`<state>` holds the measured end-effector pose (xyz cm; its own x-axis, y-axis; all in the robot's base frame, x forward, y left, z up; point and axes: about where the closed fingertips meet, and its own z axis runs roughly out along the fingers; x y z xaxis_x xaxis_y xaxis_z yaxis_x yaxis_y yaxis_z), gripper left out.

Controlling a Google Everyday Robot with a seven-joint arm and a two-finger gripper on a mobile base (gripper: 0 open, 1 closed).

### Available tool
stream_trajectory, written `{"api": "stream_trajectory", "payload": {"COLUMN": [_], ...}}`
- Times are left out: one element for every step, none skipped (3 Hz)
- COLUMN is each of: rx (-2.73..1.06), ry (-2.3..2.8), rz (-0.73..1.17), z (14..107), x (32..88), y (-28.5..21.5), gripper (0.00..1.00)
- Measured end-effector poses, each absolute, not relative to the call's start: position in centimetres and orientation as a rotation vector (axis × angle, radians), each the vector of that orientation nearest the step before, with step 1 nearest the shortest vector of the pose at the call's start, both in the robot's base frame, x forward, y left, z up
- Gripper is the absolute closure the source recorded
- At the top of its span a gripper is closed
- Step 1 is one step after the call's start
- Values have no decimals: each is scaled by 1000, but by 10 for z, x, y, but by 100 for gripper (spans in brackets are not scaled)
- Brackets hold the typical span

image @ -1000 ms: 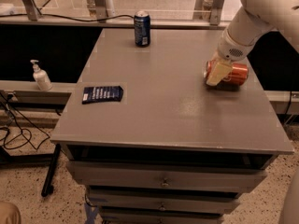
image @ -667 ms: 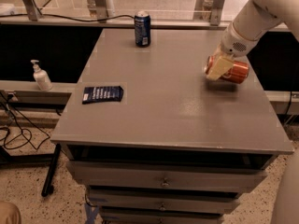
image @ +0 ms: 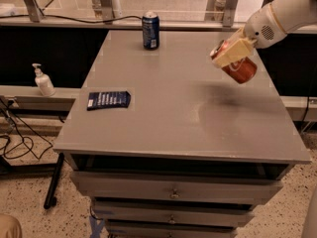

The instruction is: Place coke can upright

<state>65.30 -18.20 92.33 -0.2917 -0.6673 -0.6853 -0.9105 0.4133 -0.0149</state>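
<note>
Over the right rear part of the table [image: 173, 118], the gripper [image: 232, 53] holds the coke can [image: 242, 69] in the air, clear of the surface, with a dark shadow [image: 225, 97] on the top just below it. The can is tilted, its silver top pointing up and to the left and its red body slanting down to the right. The cream fingers [image: 237, 47] are pinched across the upper part of the can, and the white arm [image: 277, 16] reaches in from the upper right corner. The can hangs near the right edge and not far from the back edge. The middle and front of the top are bare grey, with wide room toward the front edge. 1 blue can [image: 150, 30] stands upright near the back edge, left of centre, well apart from the gripper. 1 dark packet [image: 108, 100] lies flat close to the left edge. Beyond that edge, a soap bottle [image: 43, 81] stands on a lower ledge. Below the front edge sit drawers [image: 173, 192], the topmost slot showing a dark gap.
</note>
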Motion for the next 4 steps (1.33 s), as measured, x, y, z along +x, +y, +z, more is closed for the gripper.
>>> {"api": "stream_trajectory", "payload": {"rx": [-1196,-1048,-1042,-1039], "ry": [1949,1855,1841,1821], "rz": [713,892,916,930], "z": [955,978,977,976], "x": [643,629,629,628], "y": [-159,-137,-129,-128], "gripper": [100,100,100,100]}}
